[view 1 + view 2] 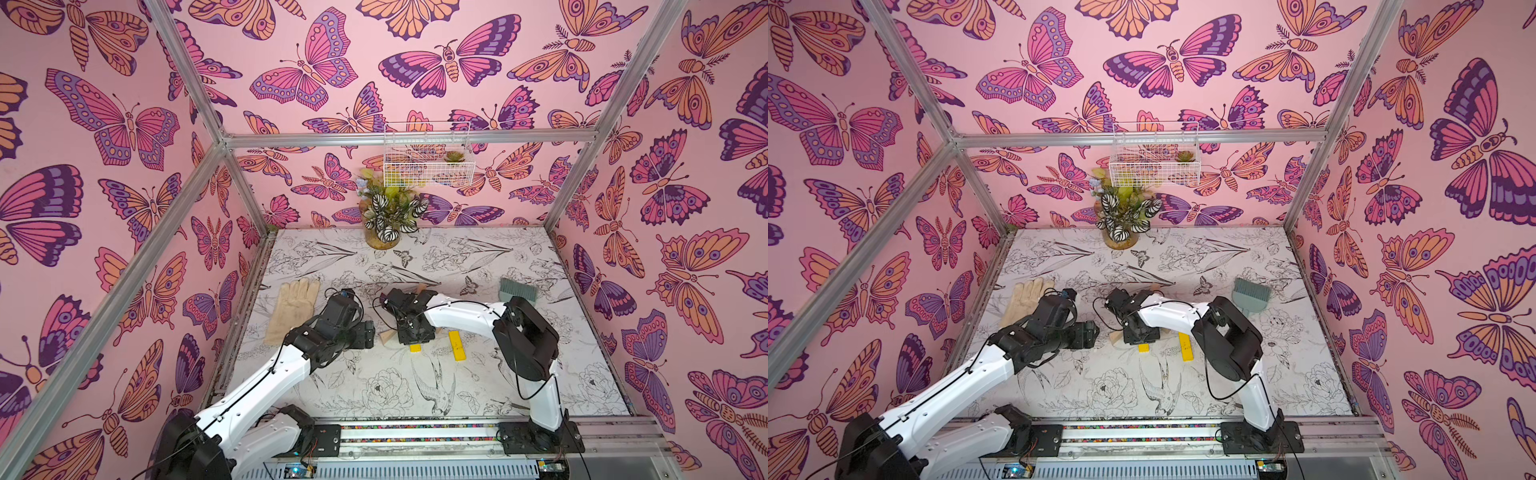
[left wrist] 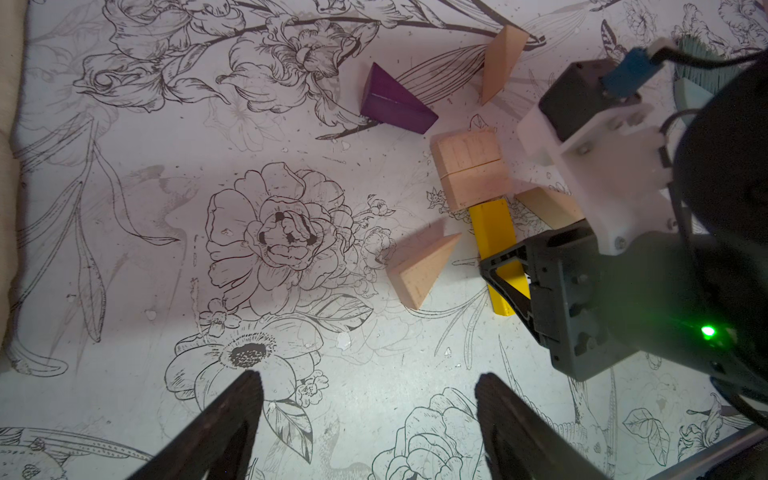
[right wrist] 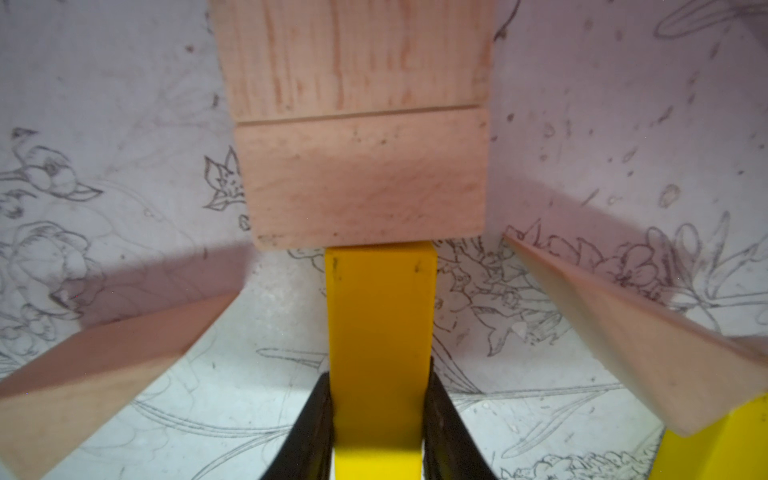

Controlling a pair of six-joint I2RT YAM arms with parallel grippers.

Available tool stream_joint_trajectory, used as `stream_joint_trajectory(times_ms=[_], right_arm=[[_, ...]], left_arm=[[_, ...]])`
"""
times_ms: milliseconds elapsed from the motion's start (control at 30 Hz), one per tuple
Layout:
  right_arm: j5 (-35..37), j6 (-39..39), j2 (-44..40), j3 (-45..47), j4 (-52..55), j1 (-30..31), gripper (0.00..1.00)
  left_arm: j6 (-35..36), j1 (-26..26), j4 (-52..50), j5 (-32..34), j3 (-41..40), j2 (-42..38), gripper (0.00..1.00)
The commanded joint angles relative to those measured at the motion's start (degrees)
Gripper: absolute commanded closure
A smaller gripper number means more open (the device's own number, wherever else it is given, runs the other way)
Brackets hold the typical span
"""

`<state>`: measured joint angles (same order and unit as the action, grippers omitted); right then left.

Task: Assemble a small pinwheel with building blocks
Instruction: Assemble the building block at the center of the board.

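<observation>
In both top views the right arm hides most of the building blocks at mid-worktop; a loose yellow bar lies clear beside it.

Left wrist view: the left end effector hangs spread and empty, well apart from the purple wedge; one wooden wedge is half covered.

Right wrist view: the right end effector pinches the yellow bar, its end touching the wooden square; flanking wedges are cut off.
</observation>
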<state>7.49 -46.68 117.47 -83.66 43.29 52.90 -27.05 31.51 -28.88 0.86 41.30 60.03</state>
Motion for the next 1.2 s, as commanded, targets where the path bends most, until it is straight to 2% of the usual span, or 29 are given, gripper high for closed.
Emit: stream_joint_trajectory(times_ms=[0,533,1167], right_arm=[[0.95,-0.03,1.73,-1.24,1.62,-0.43,0.72],[1.80,-0.08,1.39,-1.20,2.24,-0.43,0.60],[1.22,2.88,0.57,-1.37,0.48,-0.26,0.51]], left_arm=[[0.68,-0.40,-1.17,-0.71,-0.79,0.44,0.16],[0.70,-0.42,-1.11,-0.71,-1.00,-0.04,0.16],[0.46,-0.40,-1.17,-0.69,-1.21,-0.66,0.16]])
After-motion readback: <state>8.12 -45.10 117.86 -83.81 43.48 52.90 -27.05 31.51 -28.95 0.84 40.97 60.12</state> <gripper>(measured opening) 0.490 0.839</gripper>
